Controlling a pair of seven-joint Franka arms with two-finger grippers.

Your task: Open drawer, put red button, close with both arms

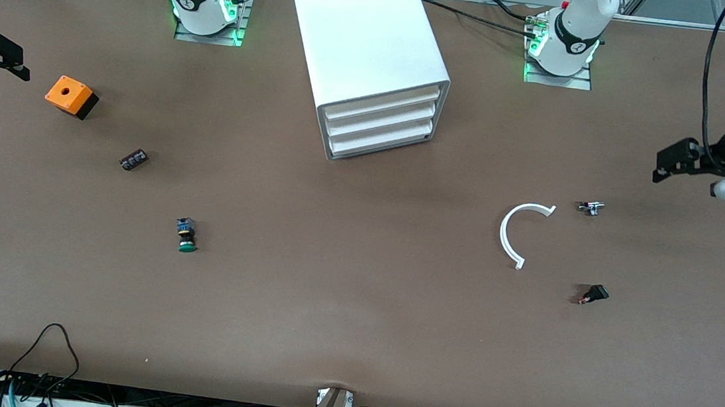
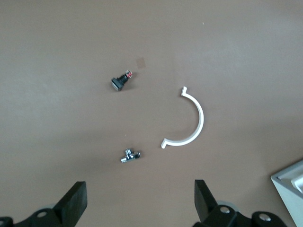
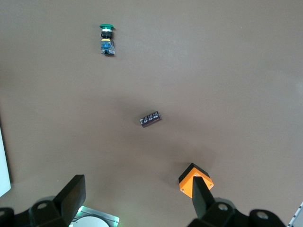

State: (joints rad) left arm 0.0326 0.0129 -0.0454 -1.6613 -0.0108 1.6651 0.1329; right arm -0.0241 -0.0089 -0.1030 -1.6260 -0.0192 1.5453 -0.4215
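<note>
Fingers of left gripper and right gripper spread open, holding nothing; shut middle white plastic drawer lies between them, its front facing the front camera.

Both arms are moving, raised and held out wide over opposite ends of the table. The left gripper hangs above the table's edge at its own arm's end, fingers spread wide apart with nothing between them. The right gripper hovers over the right arm's end, its black fingers parted too and gripping nothing. Each wrist points its camera straight down at the tabletop.
</note>
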